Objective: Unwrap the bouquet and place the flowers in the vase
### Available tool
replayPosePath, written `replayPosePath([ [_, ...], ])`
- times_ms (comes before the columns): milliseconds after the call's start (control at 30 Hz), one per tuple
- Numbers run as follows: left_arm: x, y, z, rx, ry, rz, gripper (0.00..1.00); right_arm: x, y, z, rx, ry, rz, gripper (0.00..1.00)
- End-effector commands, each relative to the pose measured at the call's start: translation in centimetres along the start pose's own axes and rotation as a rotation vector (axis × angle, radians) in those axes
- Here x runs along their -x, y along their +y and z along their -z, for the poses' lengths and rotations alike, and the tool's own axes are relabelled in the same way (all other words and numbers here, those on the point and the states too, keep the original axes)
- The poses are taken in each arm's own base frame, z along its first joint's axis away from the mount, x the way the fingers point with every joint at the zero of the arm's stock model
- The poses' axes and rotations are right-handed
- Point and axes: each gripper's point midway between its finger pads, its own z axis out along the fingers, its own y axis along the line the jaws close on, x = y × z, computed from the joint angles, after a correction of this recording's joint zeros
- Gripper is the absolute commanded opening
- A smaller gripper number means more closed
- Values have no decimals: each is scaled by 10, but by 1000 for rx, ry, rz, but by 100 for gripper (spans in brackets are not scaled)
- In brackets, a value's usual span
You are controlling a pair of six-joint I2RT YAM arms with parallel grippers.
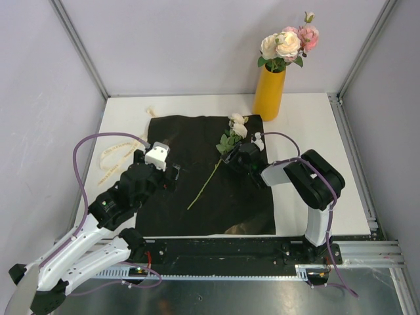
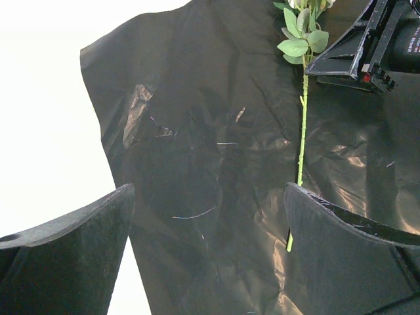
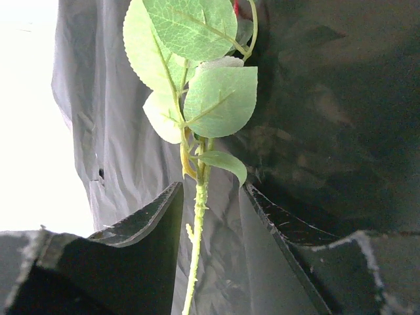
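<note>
The bouquet is undone. Its black wrapping sheet (image 1: 197, 197) lies spread flat on the table. A yellow vase (image 1: 270, 92) at the back holds pink and cream roses (image 1: 287, 42). One cream flower (image 1: 237, 125) lies on the sheet, its stem (image 1: 207, 180) running toward the near left. My right gripper (image 1: 231, 156) is low over the leaves and straddles the stem (image 3: 199, 203); its jaws (image 3: 213, 190) are narrowly open, with a gap on the right side. My left gripper (image 1: 174, 174) hovers wide open (image 2: 209, 190) over the sheet, left of the stem's lower end (image 2: 303, 131).
A cream ribbon (image 1: 115, 157) lies loose on the white table left of the sheet. The right gripper's body (image 2: 361, 46) shows at the top right of the left wrist view. Grey walls and metal frame posts enclose the table on three sides.
</note>
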Motion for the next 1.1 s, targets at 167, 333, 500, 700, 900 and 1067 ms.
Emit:
replayPosePath([
  [167,6,1,0,0,-27,-2,100,11,26,-1,88,-35,42,44],
  [333,6,1,1,1,-28,-2,100,10,26,-4,99,-35,37,42],
  [500,6,1,1,2,-28,-1,100,9,29,-8,111,-26,45,42],
  [700,6,1,1,3,-28,-2,100,9,26,-12,86,-22,42,42],
  [900,6,2,1,3,-29,-1,100,9,24,-17,65,-18,40,38],
  [1067,7,2,2,5,-33,1,100,12,18,-20,15,-18,29,34],
])
